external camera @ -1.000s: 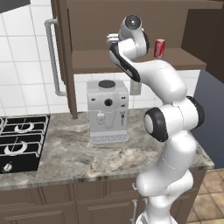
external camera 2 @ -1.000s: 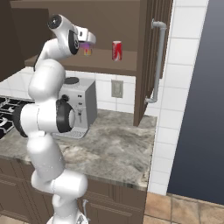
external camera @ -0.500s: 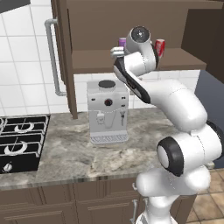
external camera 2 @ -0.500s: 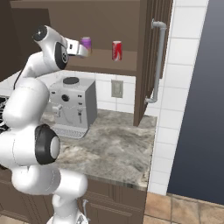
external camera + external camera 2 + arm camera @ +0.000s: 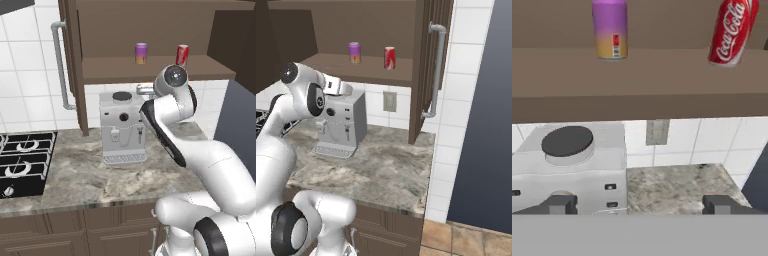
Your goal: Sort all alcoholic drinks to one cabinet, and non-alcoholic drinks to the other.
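Showing a kitchen corner, the base views are dominated by the white arm point(image 5: 200, 155), which rises from the base and bends back over a mottled grey stone counter point(image 5: 75, 175). Above the counter hangs an open brown wall cabinet point(image 5: 150, 30) whose door point(image 5: 428, 65) stands swung out, carrying a long grey bar handle point(image 5: 437, 70). White tiled wall point(image 5: 456, 125) fills the space between cabinet and counter. A black gas hob point(image 5: 22, 160) lies at the counter's far end in the left base view. A silver-grey coffee machine point(image 5: 122, 127) stands on the counter under the cabinet shelf point(image 5: 637, 70), with a dark round lid point(image 5: 567, 141) on its top. A small grey wall outlet point(image 5: 657, 131) sits on the tiles just beside the machine.

On the shelf stand the two non-alcoholic drinks, both upright and apart from each other: a purple can point(image 5: 610, 29) with an orange-yellow lower band, and a red cola can point(image 5: 733, 31) with white script.

The gripper point(image 5: 639, 204) hovers below shelf level, above the coffee machine and in front of the cans, touching neither. Its jaws are spread wide, one dark fingertip at each side of the hand view, with nothing between them.
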